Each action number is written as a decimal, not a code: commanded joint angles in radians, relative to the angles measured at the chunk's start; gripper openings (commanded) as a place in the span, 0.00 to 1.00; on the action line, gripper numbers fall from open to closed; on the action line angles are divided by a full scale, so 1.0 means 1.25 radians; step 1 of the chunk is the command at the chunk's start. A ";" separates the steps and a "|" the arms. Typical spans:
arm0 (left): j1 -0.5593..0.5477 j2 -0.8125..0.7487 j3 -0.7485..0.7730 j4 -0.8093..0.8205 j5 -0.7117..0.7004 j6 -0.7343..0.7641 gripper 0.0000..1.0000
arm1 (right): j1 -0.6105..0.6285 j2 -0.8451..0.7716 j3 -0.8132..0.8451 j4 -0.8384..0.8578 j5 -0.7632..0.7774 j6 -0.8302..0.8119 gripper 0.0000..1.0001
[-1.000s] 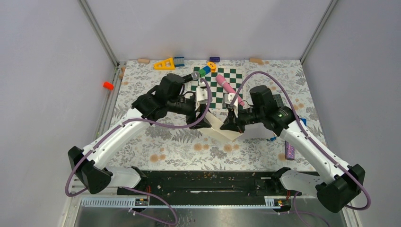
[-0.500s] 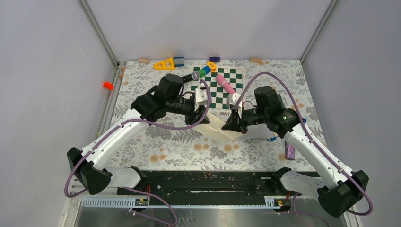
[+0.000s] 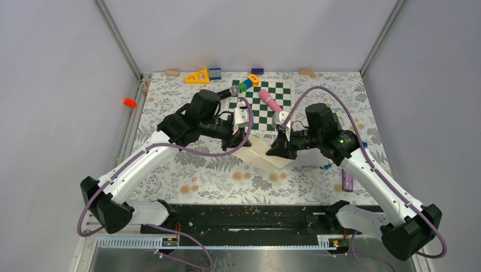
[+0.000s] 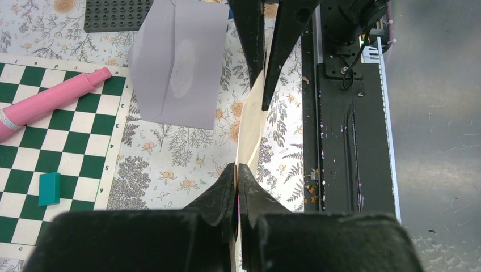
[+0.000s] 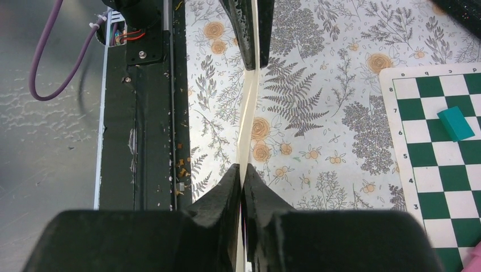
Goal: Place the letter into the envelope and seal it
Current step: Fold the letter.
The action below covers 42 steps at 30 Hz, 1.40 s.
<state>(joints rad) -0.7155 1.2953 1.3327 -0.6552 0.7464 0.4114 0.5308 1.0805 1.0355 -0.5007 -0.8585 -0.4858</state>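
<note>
Left wrist cam, and partly top, shows envelope (image 4: 176, 62) flat beside right gripper (image 5: 242, 170); it and left gripper (image 4: 236, 170) pinch cream sheet (image 4: 249, 136).

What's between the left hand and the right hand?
A cream paper, edge-on, spans the gap, pinched at its ends by the left hand and right hand; both wrist views show it.

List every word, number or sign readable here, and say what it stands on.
"7", "6", "5", "4", "3": digits down the white border of the green-and-white chessboard, small.
"d", "c": letters on that border's top edge, small.
The same board's border marks in the left wrist view are too small to read surely.
No print shows on the cream paper sheet or the light grey paper envelope.
</note>
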 commanded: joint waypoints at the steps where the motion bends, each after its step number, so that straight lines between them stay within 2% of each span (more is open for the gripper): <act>1: -0.002 -0.022 0.000 0.016 0.033 -0.001 0.00 | -0.006 -0.008 0.003 0.039 -0.023 0.011 0.18; 2: -0.002 -0.021 0.000 0.016 0.035 -0.002 0.00 | -0.007 -0.007 0.004 0.039 -0.026 0.012 0.27; 4: -0.002 -0.016 0.000 0.017 0.038 -0.002 0.00 | -0.006 -0.006 0.004 0.045 -0.033 0.021 0.49; 6: -0.002 -0.010 -0.003 0.019 0.042 -0.001 0.00 | -0.006 -0.009 -0.001 0.072 -0.039 0.051 0.63; 7: -0.003 -0.008 -0.004 0.019 0.042 -0.001 0.00 | -0.006 -0.012 -0.005 0.090 -0.042 0.068 0.67; 12: -0.003 0.004 -0.007 0.025 0.048 -0.007 0.00 | -0.006 -0.028 -0.020 0.190 -0.036 0.170 0.74; 21: -0.017 0.024 -0.005 0.025 0.051 -0.009 0.00 | -0.006 -0.035 -0.047 0.269 -0.021 0.221 0.73; 26: -0.029 0.031 -0.010 0.025 0.044 -0.004 0.00 | -0.006 -0.032 -0.043 0.277 -0.044 0.236 0.68; 29: -0.032 0.032 -0.011 0.025 0.042 -0.003 0.00 | -0.007 -0.036 -0.049 0.275 -0.049 0.229 0.59; 31: -0.033 0.030 -0.012 0.025 0.040 -0.002 0.00 | -0.010 -0.037 -0.056 0.273 -0.054 0.217 0.42; 33: -0.032 0.026 -0.012 0.025 0.039 -0.002 0.00 | -0.013 -0.038 -0.060 0.257 -0.064 0.198 0.15; 34: -0.032 0.025 -0.011 0.025 0.038 -0.003 0.00 | -0.015 -0.037 -0.060 0.249 -0.067 0.189 0.05; 35: -0.032 0.023 -0.013 0.025 0.037 -0.002 0.00 | -0.016 -0.037 -0.059 0.240 -0.070 0.179 0.01; 36: -0.033 0.022 -0.012 0.025 0.036 -0.002 0.00 | -0.017 -0.037 -0.059 0.231 -0.075 0.171 0.02; 37: -0.032 0.021 -0.011 0.025 0.034 -0.001 0.00 | -0.018 -0.036 -0.056 0.218 -0.083 0.160 0.15; 39: -0.033 0.019 -0.011 0.025 0.033 -0.001 0.00 | -0.018 -0.035 -0.048 0.182 -0.100 0.130 0.51; 40: -0.032 0.018 -0.012 0.025 0.032 -0.001 0.00 | -0.019 -0.035 -0.046 0.172 -0.101 0.121 0.58; 42: -0.032 0.015 -0.013 0.025 0.028 0.000 0.00 | -0.024 -0.037 -0.047 0.158 -0.100 0.105 0.60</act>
<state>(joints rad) -0.7521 1.3373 1.3155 -0.6544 0.7765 0.4030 0.5152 1.0504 0.9634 -0.2516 -0.9413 -0.2848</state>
